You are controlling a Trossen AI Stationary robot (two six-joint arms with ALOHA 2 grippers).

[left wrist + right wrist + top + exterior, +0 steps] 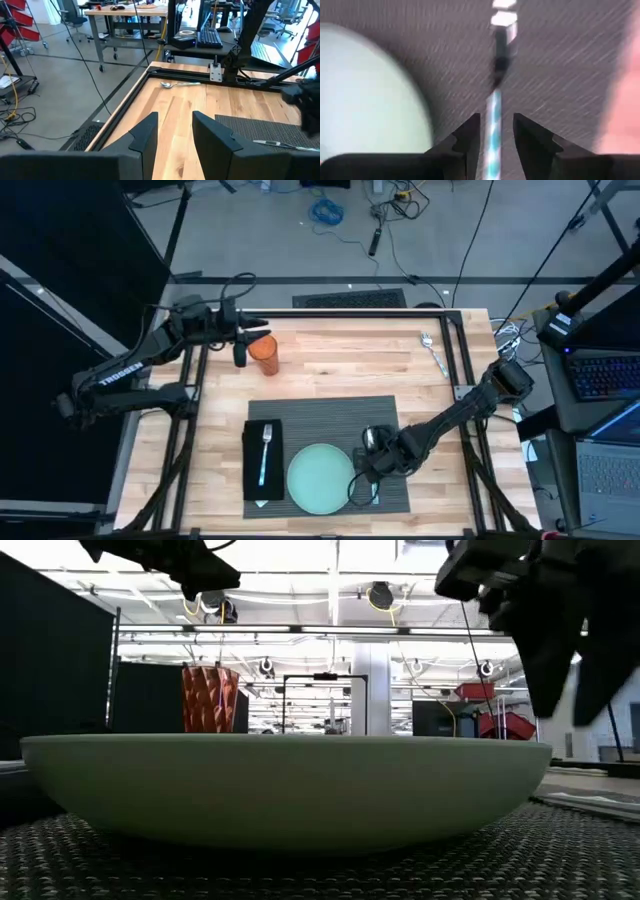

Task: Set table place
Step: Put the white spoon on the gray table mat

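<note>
The dark grey ribbed placemat [330,412] lies near the front of the wooden table [340,370]. On it are a pale teal plate [320,477] and, to the left, a black napkin [262,470] with a fork [266,448] on top. A knife with a teal striped handle [494,137] lies flat on the mat just right of the plate. My right gripper [497,120] hovers above it, open, with a finger on either side of the handle and clear of it. My left gripper [240,356] stays open beside the orange cup [265,355] at the far left.
A spoon [432,352] lies on the bare wood at the far right, also seen in the left wrist view [180,84]. A black frame rail [465,370] runs along the table's right side. Bare wood shows between the cup and the spoon.
</note>
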